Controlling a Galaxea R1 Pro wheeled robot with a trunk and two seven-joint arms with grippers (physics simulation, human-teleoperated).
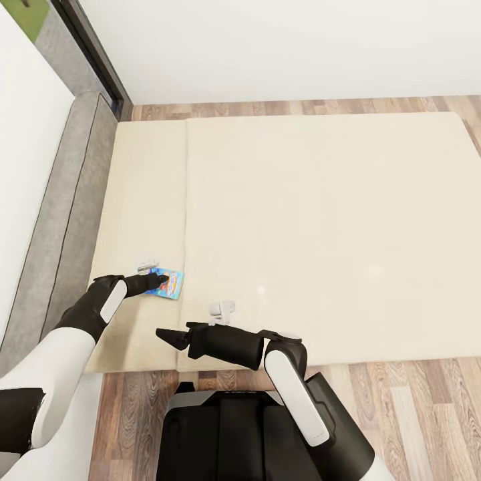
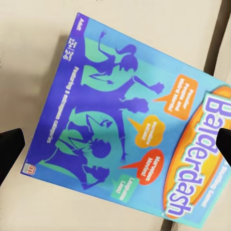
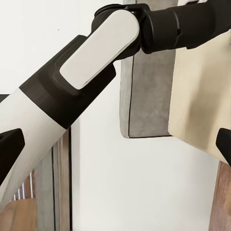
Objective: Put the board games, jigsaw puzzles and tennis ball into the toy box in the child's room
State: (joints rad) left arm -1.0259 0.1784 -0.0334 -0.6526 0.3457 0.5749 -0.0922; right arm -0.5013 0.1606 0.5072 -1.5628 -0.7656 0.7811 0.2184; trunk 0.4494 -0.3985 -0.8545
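The robot stands at the near edge of the bed [image 1: 321,220], looking down on its beige mattress. A small blue board game [image 1: 168,283] lies flat on the mattress near the near-left corner, just left of the seam between the two mattress parts. The left hand [image 1: 159,278] reaches over it from the left, its dark fingertips above the box's left end. In the left wrist view the board game [image 2: 130,120], lettered Balderdash, sits off-centre, running under the right-hand one of the two black fingertips [image 2: 9,149] at the picture's edges, so the left hand is spread open with nothing in it, hanging right above the box. The box's long axis runs roughly left to right, slightly tilted, and the fingers seem to be spread along its longer side.

The right hand [image 1: 166,334] hangs nearer the robot, pointing left, well short of the box; its fingertips stand apart and empty, facing the left arm [image 3: 91,62] and the grey headboard [image 3: 147,96].

The left hand is plainly the nearer one, and the coming move is likely a shift over the box, not a straight descent.
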